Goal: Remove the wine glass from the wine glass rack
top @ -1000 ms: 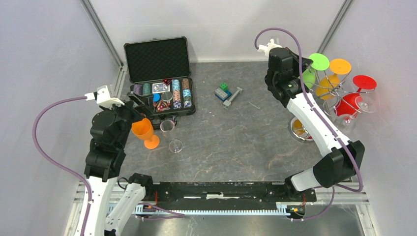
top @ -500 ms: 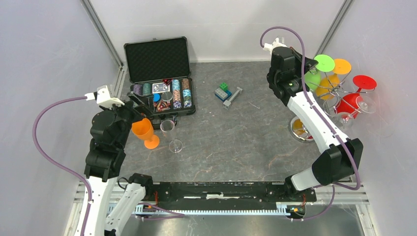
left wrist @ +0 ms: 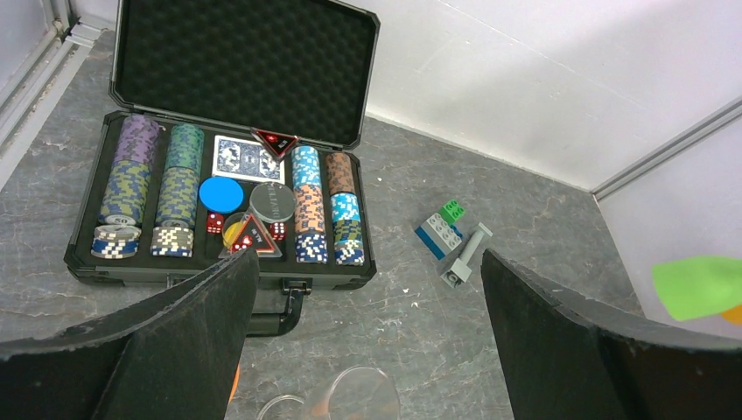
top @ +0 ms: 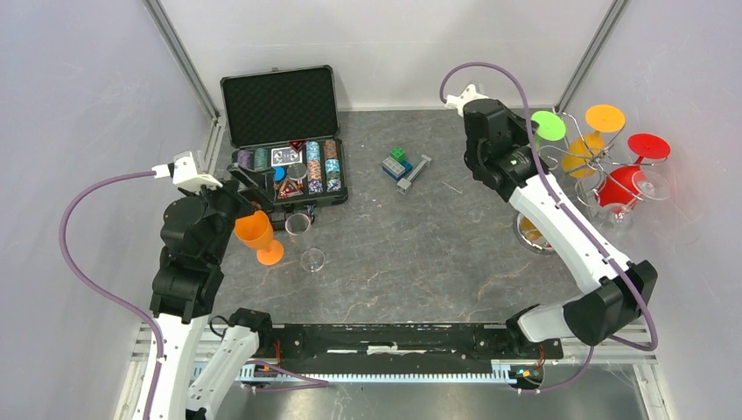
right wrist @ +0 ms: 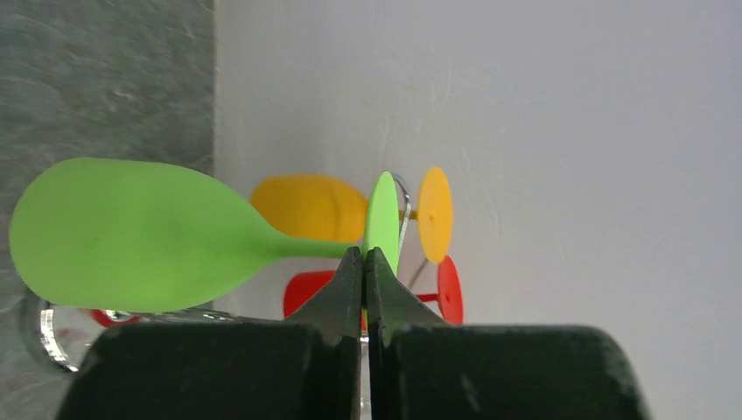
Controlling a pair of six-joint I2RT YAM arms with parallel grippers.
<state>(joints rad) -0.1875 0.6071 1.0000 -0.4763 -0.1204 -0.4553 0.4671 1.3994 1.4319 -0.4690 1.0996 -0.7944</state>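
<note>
The green wine glass point(right wrist: 131, 236) hangs upside down from my right gripper point(right wrist: 364, 254), which is shut on the edge of its foot point(top: 549, 125). It hangs just left of the wine glass rack point(top: 598, 164), a silver wire stand at the right wall. A wire loop of the rack point(right wrist: 402, 188) shows right behind the green foot. An orange glass point(top: 584, 150) and a red glass point(top: 623, 182) hang from the rack. My left gripper point(left wrist: 367, 262) is open and empty at the left, above an orange glass point(top: 258, 234) and a clear glass point(top: 299, 226) standing on the table.
An open black case of poker chips point(top: 289, 166) sits at the back left. A few toy bricks point(top: 404, 166) lie mid-table. The rack's round base point(top: 527, 230) shows under my right arm. The side wall stands close behind the rack.
My right gripper has drawn back to the left with the green glass, so its foot now sits left of the rack's arms. The left arm has not moved.
</note>
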